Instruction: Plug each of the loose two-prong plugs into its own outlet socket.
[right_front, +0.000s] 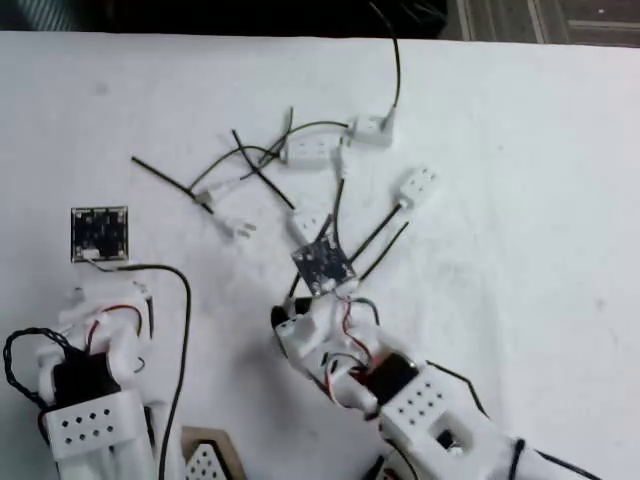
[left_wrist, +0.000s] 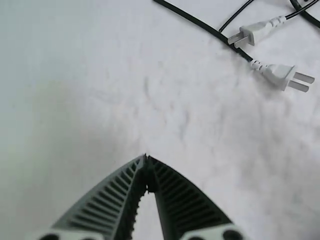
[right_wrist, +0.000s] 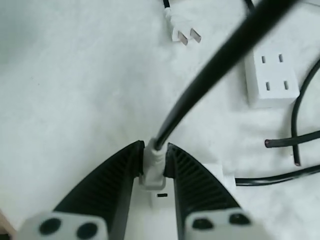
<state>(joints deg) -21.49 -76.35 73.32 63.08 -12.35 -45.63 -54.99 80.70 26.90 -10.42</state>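
Observation:
My right gripper (right_wrist: 154, 146) is shut on a white two-prong plug (right_wrist: 152, 167), and the plug's black cord (right_wrist: 215, 65) runs away from the jaws. A white block (right_wrist: 161, 196) lies right under the held plug; I cannot tell whether the prongs are in it. A white outlet block (right_wrist: 272, 75) with two pairs of slots lies farther off, and a loose plug (right_wrist: 182, 31) beyond it. My left gripper (left_wrist: 146, 160) is shut on nothing above bare table. Two loose white plugs (left_wrist: 252, 34) (left_wrist: 282, 76) lie ahead of it.
In the high view, white outlet blocks (right_front: 308, 150) (right_front: 368, 130) (right_front: 418, 183) and tangled black cords (right_front: 250, 160) lie mid-table. The left arm (right_front: 95, 340) sits at the near left and the right arm (right_front: 400, 390) at near centre. A black cable (right_front: 185, 320) loops beside the left arm.

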